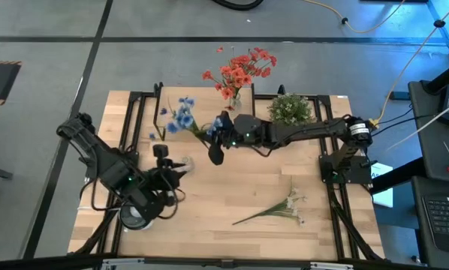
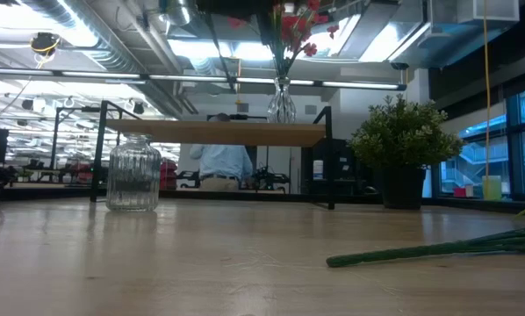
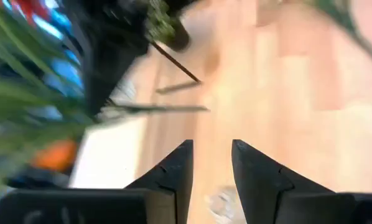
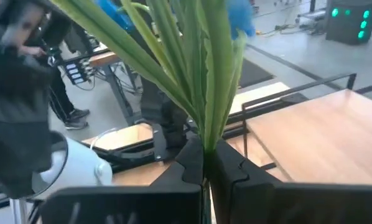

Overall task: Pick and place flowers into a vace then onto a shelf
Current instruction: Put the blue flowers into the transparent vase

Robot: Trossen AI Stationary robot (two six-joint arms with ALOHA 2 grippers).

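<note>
From above, the right pincer (image 1: pixel 214 133) is clamping the blue-bloomed green-stemmed flowers (image 1: pixel 181 116) over the light-wood bench (image 1: pixel 232 191), beside a bushy green plant (image 1: pixel 290 109); the left pincer (image 1: pixel 162 154), parted and empty, is hovering near a ribbed clear glass jar (image 1: pixel 181 163). Low down, that jar (image 2: pixel 133 173) is standing before the raised wooden shelf (image 2: pixel 219 132). At the right wrist, green stems (image 4: pixel 204 81) are rising from closed fingers (image 4: pixel 229 171).

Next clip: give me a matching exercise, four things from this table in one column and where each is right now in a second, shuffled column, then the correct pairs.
Things:
1. blue flowers
2. red flowers
3. white flowers
4. ribbed jar

Places:
A. in the vase standing on the shelf
B. lying loose on the table
C. stems clamped in the right gripper
D. standing empty on the table, in front of the left gripper

Pairs: 1-C, 2-A, 3-B, 4-D
</note>
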